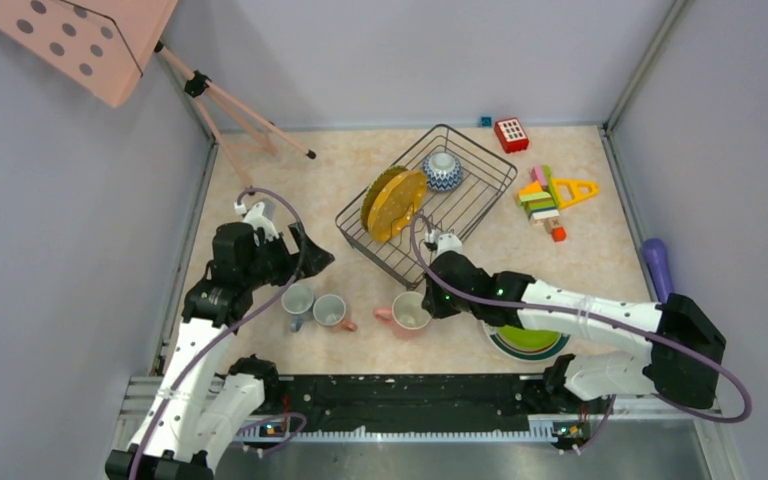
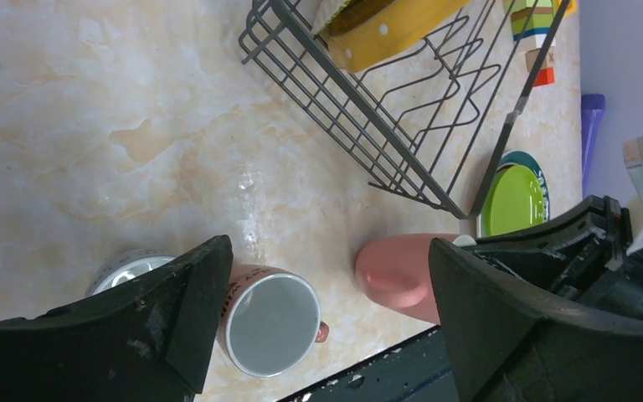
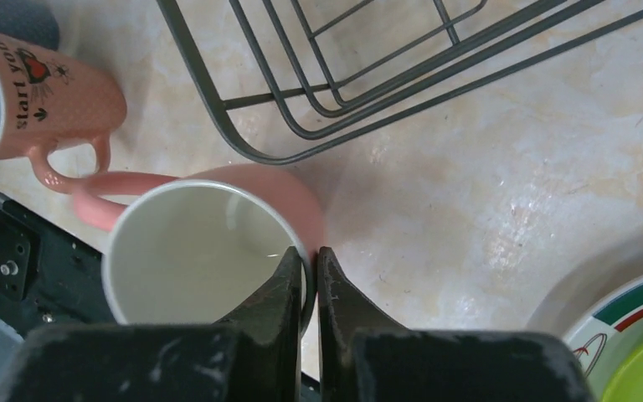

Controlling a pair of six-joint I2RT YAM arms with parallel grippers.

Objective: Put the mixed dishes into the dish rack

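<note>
Pinch looks thin: right gripper (image 3: pixel 310 276) jaws clenched on rim of glossy pink ceramic mug (image 3: pixel 205 251), lower centre of top view, on counter (image 1: pixel 600 262) beside dark wire dish rack (image 1: pixel 370 250). Lift vert., slow, w/ clearance over rack wall. Left gripper (image 2: pixel 326 255) jaws released.

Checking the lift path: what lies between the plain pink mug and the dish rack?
Only bare table separates mug from rack, in the right wrist view.
</note>
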